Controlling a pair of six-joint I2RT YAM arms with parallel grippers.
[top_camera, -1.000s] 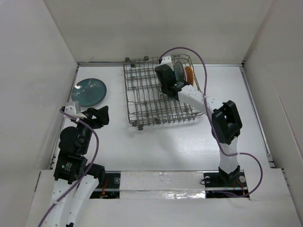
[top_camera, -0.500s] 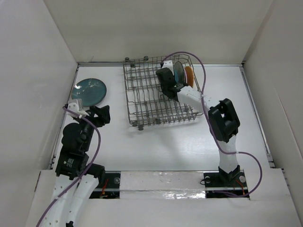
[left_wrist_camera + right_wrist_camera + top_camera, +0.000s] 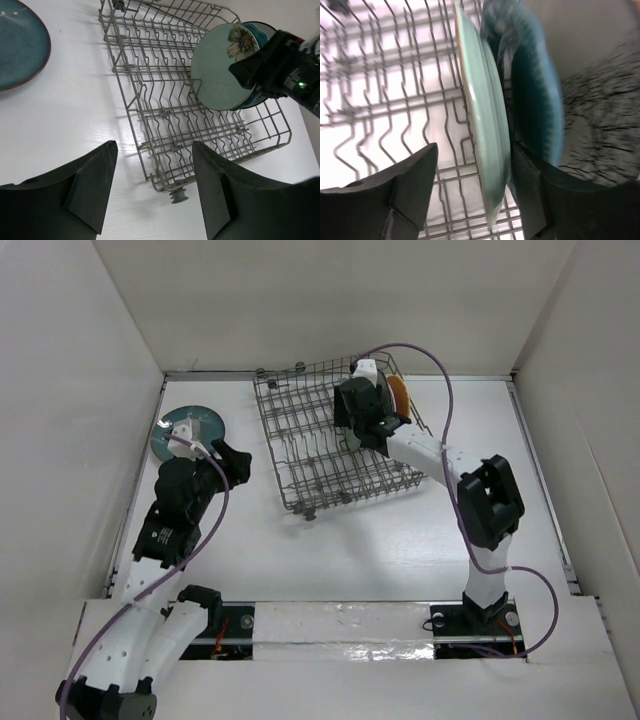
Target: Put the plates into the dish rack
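The grey wire dish rack (image 3: pixel 315 455) lies askew mid-table. In it stand upright the pale mint plate (image 3: pixel 216 75), the scalloped-rim teal plate (image 3: pixel 263 31) right behind it, and the orange-brown plate (image 3: pixel 400 395). My right gripper (image 3: pixel 362 415) is open astride the mint plate (image 3: pixel 485 115). Its right finger (image 3: pixel 532 195) sits between the mint and the teal plate (image 3: pixel 537 100); its left finger (image 3: pixel 412 180) stands apart. A plate with a dark branch pattern (image 3: pixel 605 120) shows behind. The dark teal speckled plate (image 3: pixel 180 430) lies flat at the far left. My left gripper (image 3: pixel 232 460) is open and empty beside it.
White walls close in the table on three sides. The rack's near-left corner foot (image 3: pixel 179 194) stands just ahead of my left gripper (image 3: pixel 152 192). The dark teal plate (image 3: pixel 20 45) lies to its upper left.
The rack has swung, its near end shifting right. My right gripper moved right and back with the plates. My left arm reached forward, towards the rack's left side and the dark teal plate.
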